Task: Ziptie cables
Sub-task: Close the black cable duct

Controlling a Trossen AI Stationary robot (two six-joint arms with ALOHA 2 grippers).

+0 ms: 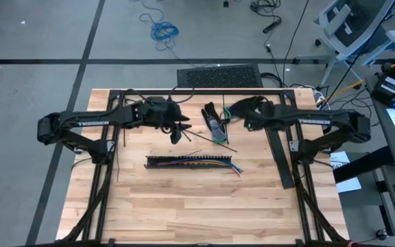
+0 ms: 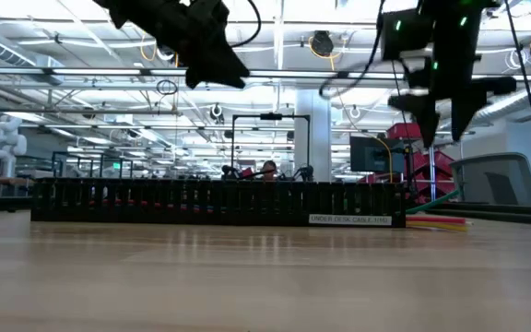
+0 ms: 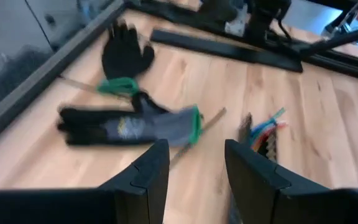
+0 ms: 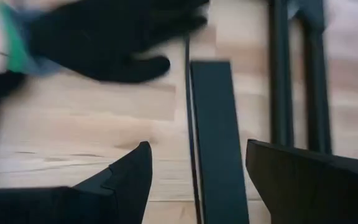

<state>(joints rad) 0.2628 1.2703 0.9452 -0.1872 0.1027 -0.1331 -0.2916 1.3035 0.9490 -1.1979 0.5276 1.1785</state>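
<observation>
Cables (image 1: 204, 163) lie in black slotted rail (image 1: 190, 162) mid-counter (image 1: 184, 206), coloured ends poking out rail's right end. Zipties (image 1: 208, 143) scattered just behind rail, near gloves (image 1: 214, 122). Left gripper (image 1: 177, 134) raised above counter, fingers (image 3: 148, 174) parted, empty. Right gripper (image 1: 266, 119) raised beside gloves, fingers (image 4: 129, 171) wide apart, empty.

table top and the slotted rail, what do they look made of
Table top: pale wood, likely butcher-block; joined strips and grain show, faint sheen. Slotted rail: matte black, probably plastic; a thin comb of even slots, with coloured cables poking out one end.
</observation>
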